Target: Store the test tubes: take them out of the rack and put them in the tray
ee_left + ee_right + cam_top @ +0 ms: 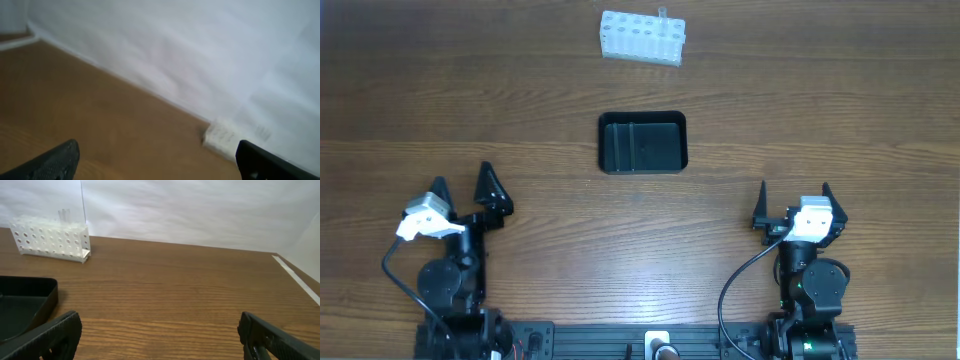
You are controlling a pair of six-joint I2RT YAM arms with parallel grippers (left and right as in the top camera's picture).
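A white test tube rack [642, 37] stands at the table's far edge, with one clear tube [662, 13] sticking up at its right end. The rack [51, 240] and its tube [64, 214] also appear in the right wrist view, and the rack [222, 138] shows faintly in the left wrist view. A black tray [642, 143] lies in the middle of the table, two clear tubes in it; its corner [30, 300] shows in the right wrist view. My left gripper [463, 184] stands open near the left base. My right gripper [792, 202] stands open near the right base. Both hold nothing.
Brown wooden tabletop [820, 110] all around, with a white wall behind the rack. A pale strip [296, 279] marks the table's right side. Black cables [735, 285] loop by the arm bases.
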